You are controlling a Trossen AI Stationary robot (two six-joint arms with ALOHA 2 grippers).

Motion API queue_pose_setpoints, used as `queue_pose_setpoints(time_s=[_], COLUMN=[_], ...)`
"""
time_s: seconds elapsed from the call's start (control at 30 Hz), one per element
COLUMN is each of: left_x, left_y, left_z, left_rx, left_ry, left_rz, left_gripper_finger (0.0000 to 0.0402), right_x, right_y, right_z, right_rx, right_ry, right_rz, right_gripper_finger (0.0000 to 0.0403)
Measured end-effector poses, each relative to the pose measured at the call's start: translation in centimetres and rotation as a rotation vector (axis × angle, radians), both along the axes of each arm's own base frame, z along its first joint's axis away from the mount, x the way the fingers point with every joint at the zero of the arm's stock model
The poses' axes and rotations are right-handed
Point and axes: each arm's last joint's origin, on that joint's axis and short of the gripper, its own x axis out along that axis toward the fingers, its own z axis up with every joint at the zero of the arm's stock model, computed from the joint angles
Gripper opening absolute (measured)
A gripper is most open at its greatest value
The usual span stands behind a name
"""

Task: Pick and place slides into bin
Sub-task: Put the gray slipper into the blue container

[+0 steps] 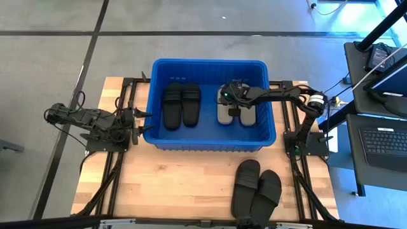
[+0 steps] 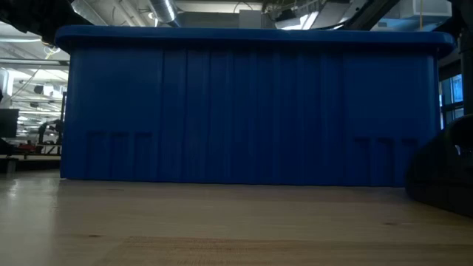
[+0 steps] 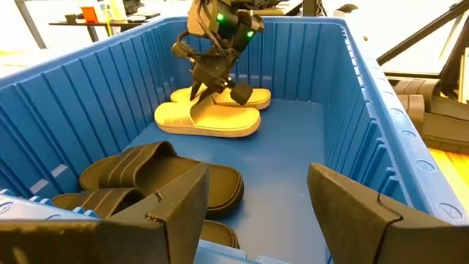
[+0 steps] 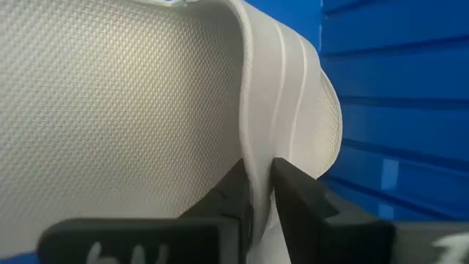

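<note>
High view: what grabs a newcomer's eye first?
The big blue bin at table centre, with a black pair of slides on its left side and a light grey pair on its right. The right pincer reaches down inside, its fingers about the strap of a grey slide. Two more black slides wait on the table's near right.

The large blue ribbed plastic bin (image 1: 210,137) looks smooth and faintly glossy, the pale light-wood desk (image 1: 184,184) shows matt grain, and the off-white slide's footbed has a finely textured weave.
</note>
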Motion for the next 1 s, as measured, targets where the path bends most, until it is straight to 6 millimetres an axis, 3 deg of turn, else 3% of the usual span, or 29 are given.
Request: queue_pose_setpoints(time_s=[0.3, 1.0], left_x=[0.0, 0.0], left_y=[0.0, 0.0], left_z=[0.0, 0.0], left_rx=[0.002, 0.003], left_ry=[0.001, 0.004], left_rz=[0.000, 0.000], left_gripper_finger=[0.0227, 0.0227], right_x=[0.5, 0.5], right_y=[-0.1, 0.0], right_z=[1.4, 1.4], right_rx=[-0.001, 0.010], right_ry=[0.053, 0.058], right_rz=[0.038, 0.042], right_gripper_finger=[0.0069, 0.0063])
